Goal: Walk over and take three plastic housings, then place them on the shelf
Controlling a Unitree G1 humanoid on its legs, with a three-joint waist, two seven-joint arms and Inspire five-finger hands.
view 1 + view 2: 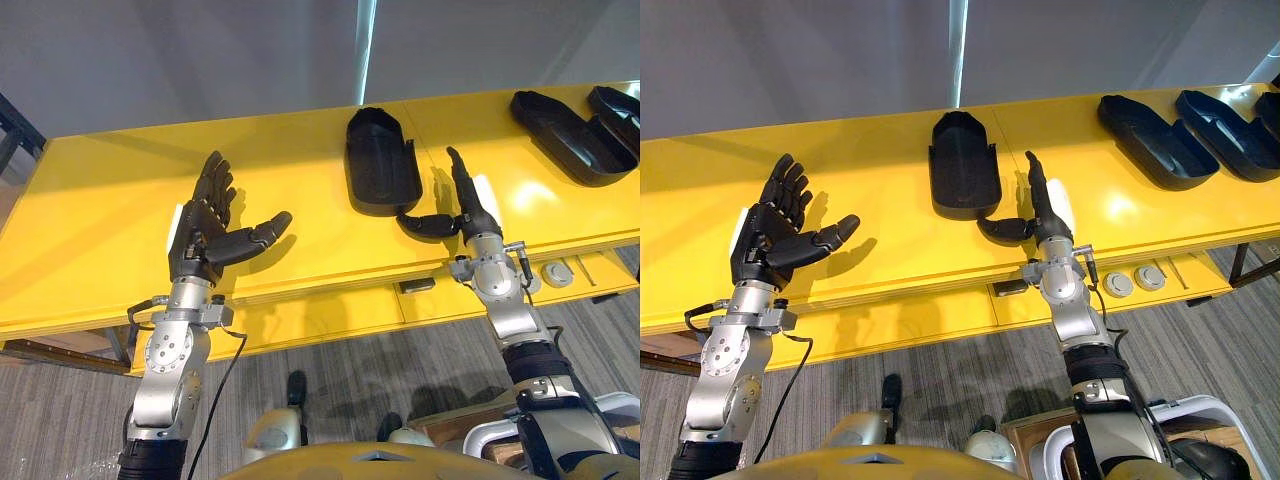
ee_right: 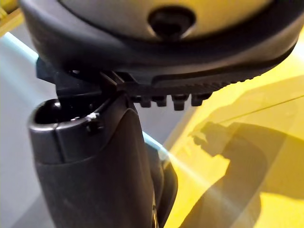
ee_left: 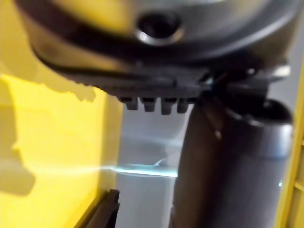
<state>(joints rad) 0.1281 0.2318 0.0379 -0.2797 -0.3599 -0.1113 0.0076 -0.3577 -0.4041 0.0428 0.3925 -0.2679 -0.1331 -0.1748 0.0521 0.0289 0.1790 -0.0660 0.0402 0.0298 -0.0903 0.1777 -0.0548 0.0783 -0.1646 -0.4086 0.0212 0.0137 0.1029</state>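
Note:
Four black plastic housings lie on the yellow table (image 1: 100, 200). The nearest housing (image 1: 378, 158) rests at the table's middle, open side up. Three more housings (image 1: 1156, 138) (image 1: 1235, 128) lie side by side at the far right. My right hand (image 1: 468, 205) hovers open just right of the nearest housing, fingers straight up and thumb pointing toward its near end, holding nothing. My left hand (image 1: 208, 230) is raised open over the table's left part, palm inward, fingers spread, well apart from the housings. The right thumb (image 2: 95, 161) shows in the right wrist view with the housing's edge (image 2: 166, 183) beyond it.
The table's front edge (image 1: 330, 290) runs close before me, with a lower yellow ledge carrying two round grey knobs (image 1: 1135, 280). A grey wall rises behind the table. A dark frame (image 1: 15, 135) stands at the far left. Grey wood-pattern floor lies below.

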